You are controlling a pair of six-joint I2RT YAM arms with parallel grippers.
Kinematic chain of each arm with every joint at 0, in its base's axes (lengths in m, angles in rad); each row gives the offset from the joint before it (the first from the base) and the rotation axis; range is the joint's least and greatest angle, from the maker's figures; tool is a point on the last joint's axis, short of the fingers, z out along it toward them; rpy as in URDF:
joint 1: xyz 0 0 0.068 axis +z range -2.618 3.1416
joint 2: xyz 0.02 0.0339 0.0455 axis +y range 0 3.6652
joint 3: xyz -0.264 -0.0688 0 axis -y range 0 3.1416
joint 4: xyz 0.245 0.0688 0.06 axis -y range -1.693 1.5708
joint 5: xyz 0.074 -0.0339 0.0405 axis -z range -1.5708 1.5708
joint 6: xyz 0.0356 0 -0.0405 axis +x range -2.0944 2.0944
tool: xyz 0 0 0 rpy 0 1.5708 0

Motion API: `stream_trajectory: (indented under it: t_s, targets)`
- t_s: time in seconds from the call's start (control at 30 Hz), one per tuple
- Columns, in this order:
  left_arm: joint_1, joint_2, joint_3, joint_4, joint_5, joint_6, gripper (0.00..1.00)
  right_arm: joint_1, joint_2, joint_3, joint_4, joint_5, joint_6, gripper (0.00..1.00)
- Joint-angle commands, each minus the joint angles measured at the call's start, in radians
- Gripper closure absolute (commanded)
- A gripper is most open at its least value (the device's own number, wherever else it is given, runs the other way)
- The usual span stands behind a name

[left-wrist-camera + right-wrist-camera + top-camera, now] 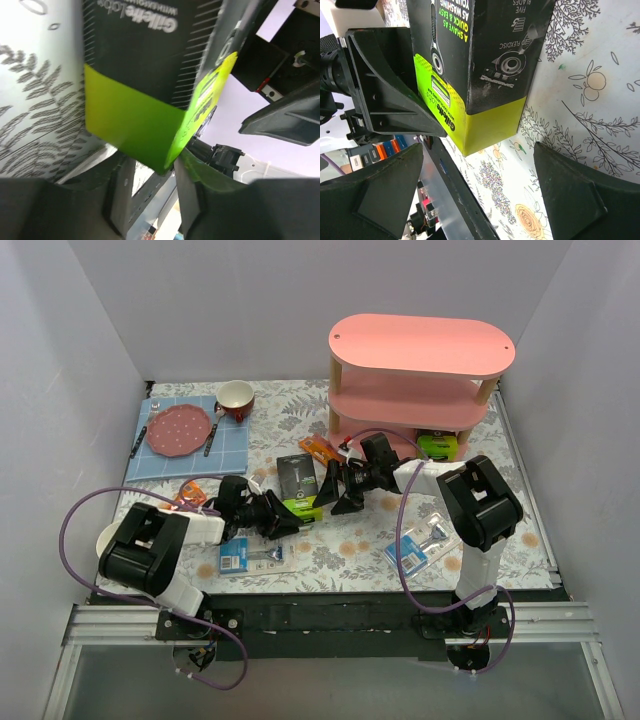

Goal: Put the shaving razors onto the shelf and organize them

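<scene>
Two grippers meet near the middle of the top view, with one razor pack between them. The left gripper point(292, 515) is closing on a dark grey box point(295, 478) at a corner of its lime-green end point(130, 120). In the left wrist view only a corner of that end sits down between the fingers point(215, 210). The right gripper point(335, 494) is wide open. In the right wrist view its two fingers point(580, 195) stand one on each side of the box and do not touch it.

The box lies on the table, with both grippers beside it. The hold will be small, so the box could twist or slip on the flowery table point(345, 552). If the left gripper lets go before the right one closes, the box stays on the table. The two grippers are very near each other, so their fingers could bump when the right one closes. A hard squeeze could also dent the thin box.

The pink shelf point(420, 345) is at the upper right, well apart from this box. A second box point(438, 447) with a green end lies on its bottom board. The gap there looks low, so the box could hit a board edge or push that one off. One blister pack point(240, 556) lies on the table at the lower left. The other blister pack point(418, 545) lies at the lower right.
</scene>
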Motion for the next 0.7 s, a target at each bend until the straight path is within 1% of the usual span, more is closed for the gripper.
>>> stream_trajectory:
  t_s: [0.0, 0.07, 0.1, 0.13, 0.2, 0.23, 0.27, 0.43, 0.5, 0.57, 0.67]
  targets:
    - [-0.007, 0.007, -0.012, 0.092, -0.03, -0.018, 0.69, -0.002, -0.015, 0.028, 0.014, 0.003, -0.019, 0.02]
    - [-0.007, 0.005, -0.012, 0.116, -0.023, -0.018, 0.74, -0.001, -0.009, 0.025, 0.019, 0.003, -0.016, 0.02]
    - [-0.006, 0.002, -0.01, 0.125, -0.006, -0.009, 0.81, -0.001, -0.006, 0.025, 0.019, 0.004, -0.016, 0.02]
    - [-0.006, -0.002, -0.009, 0.137, -0.001, -0.004, 0.85, -0.001, -0.004, 0.026, 0.019, 0.003, -0.016, 0.02]
    - [-0.003, -0.012, -0.004, 0.127, -0.003, 0.008, 0.92, -0.001, 0.005, 0.028, 0.019, 0.004, -0.017, 0.02]
    - [0.0, -0.021, -0.006, 0.128, 0.005, 0.019, 0.98, -0.001, 0.005, 0.029, 0.019, 0.006, -0.016, 0.02]
    - [0.003, -0.025, -0.006, 0.124, 0.007, 0.025, 1.0, -0.001, 0.006, 0.031, 0.019, 0.007, -0.016, 0.02]
    - [0.031, -0.048, 0.005, 0.136, 0.059, 0.028, 1.0, -0.001, 0.002, 0.025, 0.016, 0.012, -0.008, 0.02]
    - [0.031, -0.067, 0.027, 0.142, 0.112, 0.019, 1.0, -0.002, 0.005, 0.023, 0.019, -0.002, 0.006, 0.02]
    - [0.031, -0.084, 0.042, 0.141, 0.147, 0.019, 1.0, 0.001, 0.016, 0.023, 0.039, -0.011, 0.038, 0.02]
    - [0.031, -0.094, 0.059, 0.116, 0.158, 0.033, 1.0, 0.007, 0.042, 0.042, 0.075, -0.032, 0.092, 0.02]
